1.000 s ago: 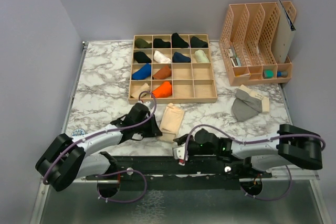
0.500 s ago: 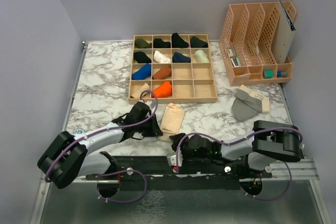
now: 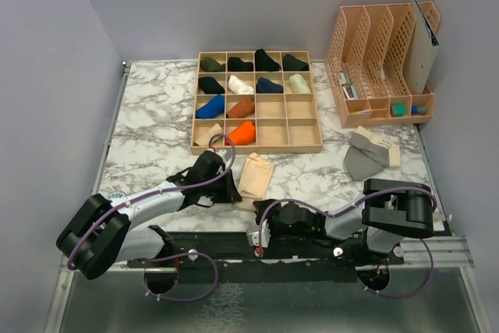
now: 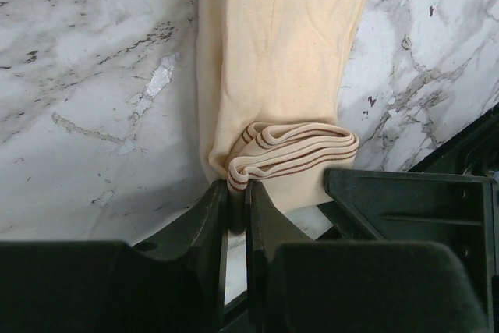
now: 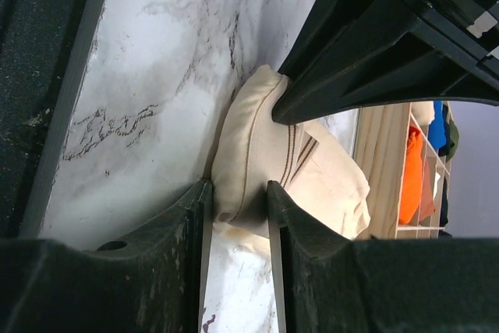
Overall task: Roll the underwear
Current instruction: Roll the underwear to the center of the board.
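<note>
- Since a second earlier, the right arm had folded its elbow inward towards the middle of the near edge, and the right gripper (image 3: pixel 259 214) had slid a little left and narrowed. The left arm had barely shifted.
- The left gripper (image 4: pixel 236 200) had its jaws almost together, pinching the near corner of the beige underwear (image 4: pixel 281 60) right where the striped waistband (image 4: pixel 292 146) was curled over on itself.
- In the right wrist view, the right gripper (image 5: pixel 238 216) had its two fingers (image 5: pixel 191 224) on either side of the small rolled end of the same garment. The cloth filled the gap and touched both, but this gripper was still closing on it.
- The left gripper's dark body (image 5: pixel 374 60) sat just above that roll, pressing into the fabric.
- From above, the two grippers met at the near end of the beige underwear, which lay flat on the marble table (image 3: pixel 156 115) just in front of the wooden tray (image 3: pixel 257 148), its far end unrolled.
- The grey underwear (image 3: pixel 365 157) with its cream band lay crumpled well to the right, near the peach file organiser (image 3: pixel 382 60), with no gripper touching it.
- The tray's compartments held rolled garments (image 3: pixel 242 132) in dark, blue, rust, orange, white and pale green, mostly in the back and left cells.
</note>
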Robot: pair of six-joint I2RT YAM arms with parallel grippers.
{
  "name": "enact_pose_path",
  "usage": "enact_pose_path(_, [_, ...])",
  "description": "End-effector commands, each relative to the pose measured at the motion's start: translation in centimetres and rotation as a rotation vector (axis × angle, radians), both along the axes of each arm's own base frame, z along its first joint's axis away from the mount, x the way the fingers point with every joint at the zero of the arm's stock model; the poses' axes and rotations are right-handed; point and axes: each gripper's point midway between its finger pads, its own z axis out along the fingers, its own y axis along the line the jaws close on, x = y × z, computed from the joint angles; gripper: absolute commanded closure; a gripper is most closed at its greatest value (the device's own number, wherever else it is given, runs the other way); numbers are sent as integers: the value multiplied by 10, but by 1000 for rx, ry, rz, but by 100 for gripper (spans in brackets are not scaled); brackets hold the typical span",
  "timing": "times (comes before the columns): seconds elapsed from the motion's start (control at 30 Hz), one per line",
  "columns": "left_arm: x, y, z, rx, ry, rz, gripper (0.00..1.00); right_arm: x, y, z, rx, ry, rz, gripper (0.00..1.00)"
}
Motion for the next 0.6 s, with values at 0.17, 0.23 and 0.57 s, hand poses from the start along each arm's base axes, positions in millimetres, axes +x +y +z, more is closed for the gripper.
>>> enact_pose_path(0.17, [-14,6,-16,26,51,-32,85,8,-6,-11,-14,33,-67,70])
enact_pose_path(0.23, [-15,7,-17,30,58,-33,85,9,-5,-14,-20,45,-73,75])
enact_pose_path(0.57, [-17,6,-14,23,59,-36,85,17,-3,-9,8,85,-134,99])
